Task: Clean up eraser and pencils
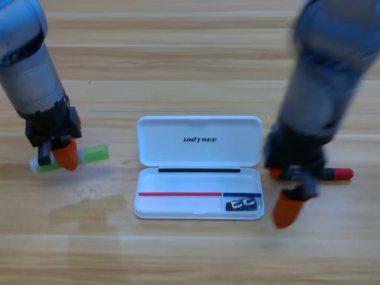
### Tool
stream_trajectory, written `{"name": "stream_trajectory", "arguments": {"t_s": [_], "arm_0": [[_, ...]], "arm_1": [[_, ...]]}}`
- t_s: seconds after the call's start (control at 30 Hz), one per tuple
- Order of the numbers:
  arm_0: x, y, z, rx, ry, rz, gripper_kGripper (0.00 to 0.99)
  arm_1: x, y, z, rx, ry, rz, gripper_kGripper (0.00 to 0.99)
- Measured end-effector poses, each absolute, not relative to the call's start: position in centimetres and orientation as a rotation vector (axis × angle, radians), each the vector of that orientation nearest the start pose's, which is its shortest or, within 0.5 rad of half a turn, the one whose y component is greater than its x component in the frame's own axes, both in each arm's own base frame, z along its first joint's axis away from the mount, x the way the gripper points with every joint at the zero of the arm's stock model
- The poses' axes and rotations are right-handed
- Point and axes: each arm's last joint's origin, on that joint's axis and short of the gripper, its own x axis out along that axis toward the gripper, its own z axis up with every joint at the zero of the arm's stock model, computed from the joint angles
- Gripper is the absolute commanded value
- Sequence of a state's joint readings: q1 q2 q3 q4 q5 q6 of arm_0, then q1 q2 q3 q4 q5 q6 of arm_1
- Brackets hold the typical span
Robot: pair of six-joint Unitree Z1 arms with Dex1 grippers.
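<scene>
Fingers of left gripper [56,155] clamp green pencil [89,155]; right gripper [290,208] unclear, beside red pencil [338,174]. Eraser [242,205] in case [199,178]. Pencils likely light, stiff: grip mid-shaft.

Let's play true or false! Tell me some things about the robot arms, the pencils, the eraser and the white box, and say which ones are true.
1. The eraser lies inside the white case. True.
2. The green pencil is already in the case. False: it is held just above the table, left of the case, by the left gripper.
3. The red pencil lies on the table to the right of the case. True.
4. The right gripper is inside the case. False: it is outside, past the case's right end, near the red pencil.
5. The case's lid is closed. False: the lid is open and lies flat.
</scene>
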State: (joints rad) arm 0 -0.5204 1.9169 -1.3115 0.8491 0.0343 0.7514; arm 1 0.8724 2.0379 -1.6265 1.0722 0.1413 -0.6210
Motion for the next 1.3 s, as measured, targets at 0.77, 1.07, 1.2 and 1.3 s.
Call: {"name": "stream_trajectory", "arguments": {"t_s": [0.77, 1.07, 1.2, 1.3], "arm_0": [[27.0, -22.7, 31.1, 1.093, 0.931, -1.112, 0.0], [26.2, -26.5, 29.3, 1.159, 0.962, -1.203, 0.0], [26.2, -27.5, 29.3, 1.169, 0.952, -1.217, 0.0], [26.0, -28.1, 28.8, 1.183, 0.962, -1.233, 0.0]], "arm_1": [[33.4, 23.9, 20.8, -1.16, 1.185, 1.234, 0.881], [34.5, 24.3, 19.2, -1.186, 1.169, 1.259, 0.672], [34.6, 24.2, 19.1, -1.196, 1.163, 1.269, 0.215], [34.7, 24.1, 19.1, -1.206, 1.157, 1.279, 0.0]]}}
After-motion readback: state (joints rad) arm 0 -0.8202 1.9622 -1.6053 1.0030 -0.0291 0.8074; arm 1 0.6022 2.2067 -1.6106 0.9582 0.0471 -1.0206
